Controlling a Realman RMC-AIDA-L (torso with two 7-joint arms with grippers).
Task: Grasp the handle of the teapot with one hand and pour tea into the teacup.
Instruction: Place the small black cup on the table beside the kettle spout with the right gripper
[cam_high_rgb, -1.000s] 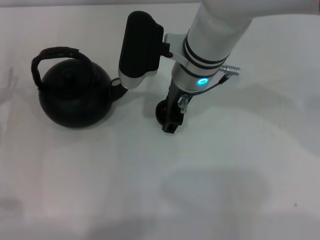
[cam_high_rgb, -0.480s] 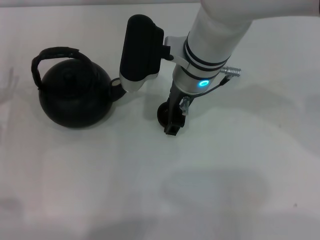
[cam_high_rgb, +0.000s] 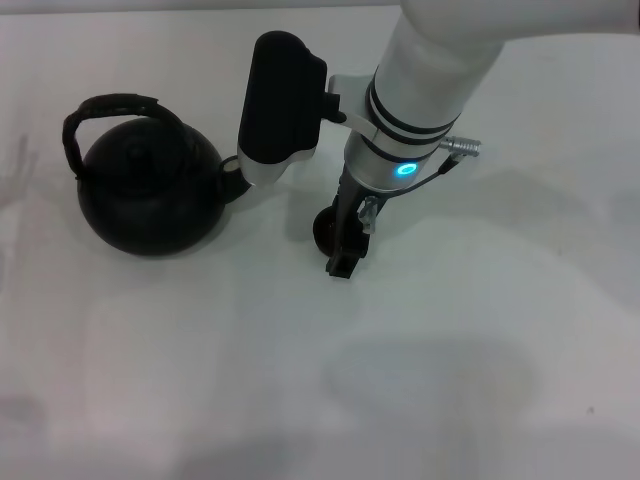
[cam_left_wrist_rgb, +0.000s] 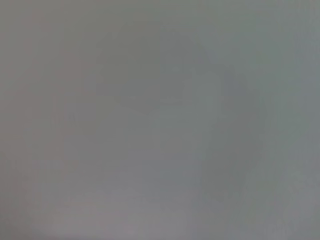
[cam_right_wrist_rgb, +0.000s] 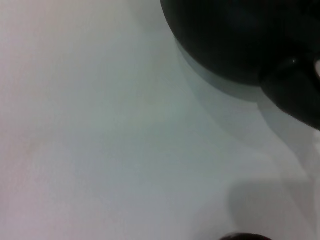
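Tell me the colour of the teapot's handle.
Black, like the pot. The handle arches over the teapot, clearest in the head view.

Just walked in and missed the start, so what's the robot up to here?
The right arm is reaching down over the white table, with its tool low beside the small black teacup. The teapot sits upright farther to the robot's left, spout toward the cup, and its arched handle is free, with nothing gripping it. So no pouring is under way. The left arm is not in sight; its wrist camera shows only a blank surface.
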